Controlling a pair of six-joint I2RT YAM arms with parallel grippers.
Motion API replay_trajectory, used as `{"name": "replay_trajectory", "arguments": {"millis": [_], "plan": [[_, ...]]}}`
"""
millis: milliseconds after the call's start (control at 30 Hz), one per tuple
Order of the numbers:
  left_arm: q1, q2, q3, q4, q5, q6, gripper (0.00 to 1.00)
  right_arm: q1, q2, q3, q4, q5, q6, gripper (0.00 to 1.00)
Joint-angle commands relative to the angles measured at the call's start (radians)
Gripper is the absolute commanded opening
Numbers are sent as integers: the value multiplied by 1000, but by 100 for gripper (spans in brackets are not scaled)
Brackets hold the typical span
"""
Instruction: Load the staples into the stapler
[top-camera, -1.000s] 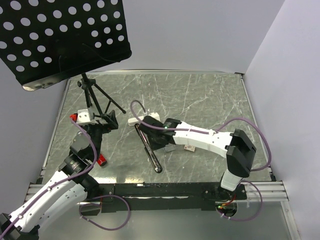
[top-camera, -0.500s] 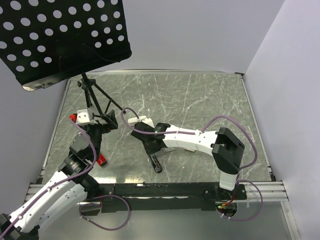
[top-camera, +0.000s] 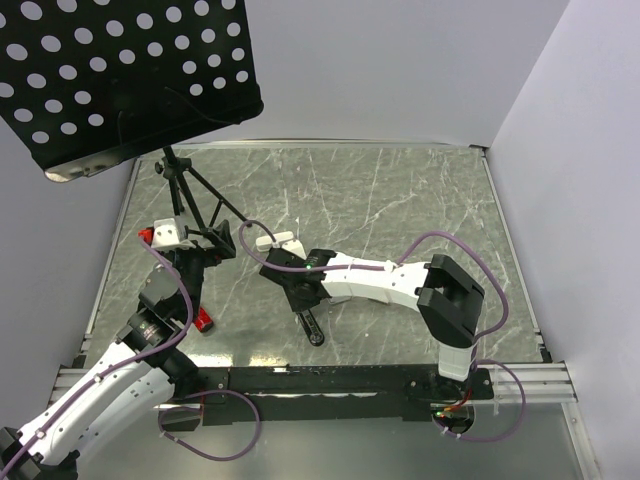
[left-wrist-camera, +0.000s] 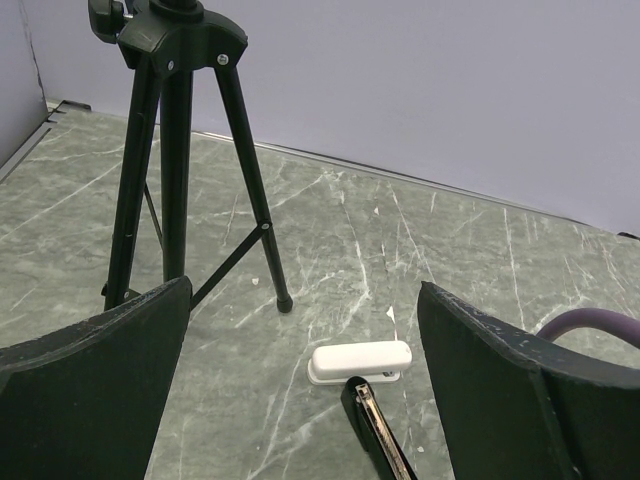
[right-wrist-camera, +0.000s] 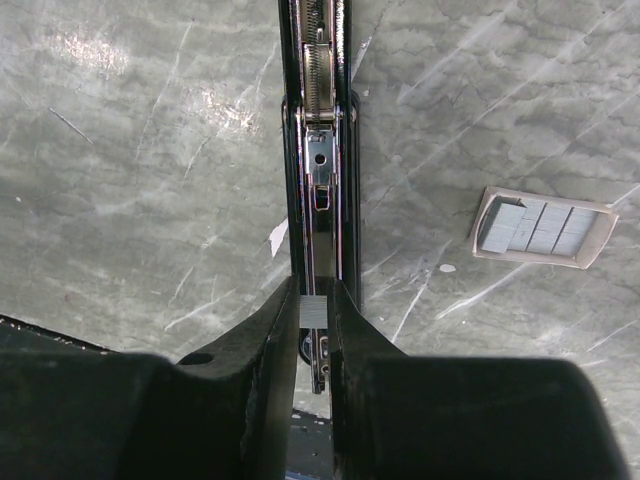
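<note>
A black stapler (top-camera: 312, 325) lies opened out flat on the marble table, its metal magazine channel (right-wrist-camera: 318, 180) facing up. My right gripper (right-wrist-camera: 313, 296) hangs directly over that channel, shut on a short grey strip of staples (right-wrist-camera: 313, 312) pinched between its fingertips. In the top view the right gripper (top-camera: 301, 288) covers the stapler's middle. The pale staples box (right-wrist-camera: 545, 228), with grey strips inside, lies to the right of the stapler. My left gripper (left-wrist-camera: 305, 292) stands open and empty at the left, facing the stapler's far end (left-wrist-camera: 372, 412).
A white stapler (top-camera: 276, 242) lies shut just beyond the black one's far end, also seen as the white stapler (left-wrist-camera: 360, 361). A black tripod (top-camera: 196, 198) carrying a perforated black panel (top-camera: 130, 70) stands at the back left. A small red object (top-camera: 204, 320) sits beside my left arm.
My right arm has moved down, bringing the gripper with the staple strip over the stapler's channel. It now covers the staples box in the top view. The left arm is still.
</note>
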Motion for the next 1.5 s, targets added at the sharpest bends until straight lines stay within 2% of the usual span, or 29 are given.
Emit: {"name": "replay_trajectory", "arguments": {"millis": [0,1467], "plan": [[6,-11,6,23,-6,-6,99,8,5,-6,13,20,10,14],[4,-9,4,23,9,-4,99,14,40,-28,16,-22,-14,14]]}}
